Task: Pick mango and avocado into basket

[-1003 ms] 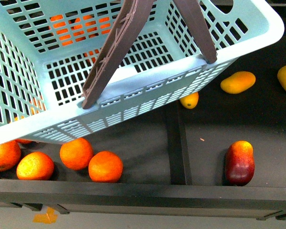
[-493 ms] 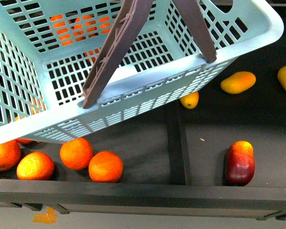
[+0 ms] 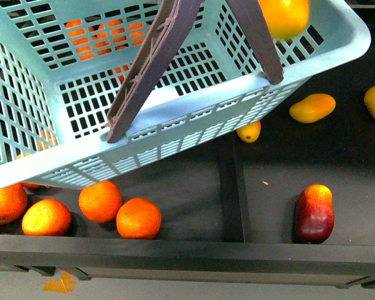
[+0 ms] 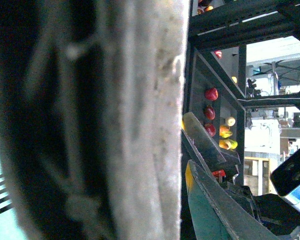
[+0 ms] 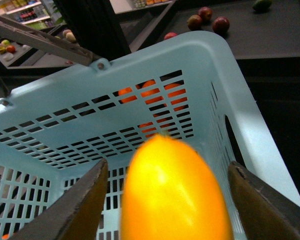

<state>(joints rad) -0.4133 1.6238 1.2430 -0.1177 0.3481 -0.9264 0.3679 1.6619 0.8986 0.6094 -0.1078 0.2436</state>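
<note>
The light turquoise basket hangs tilted over the shelf and fills the upper left of the front view, its brown handle raised. My left gripper is shut on that handle, which shows as a blurred band in the left wrist view. The yellow-orange mango is blurred between the spread fingers of my open right gripper, above the basket's inside. From the front the mango sits over the basket's far right corner. A dark green avocado lies far off on a dark shelf.
Oranges lie under and beside the basket at the front left. A dark red-and-yellow mango and other yellow mangoes lie right of the shelf divider. Red fruits lie beyond the basket.
The mango has come into the front view at the top, over the basket's far right corner. The basket and the fruit on the shelf have stayed put.
</note>
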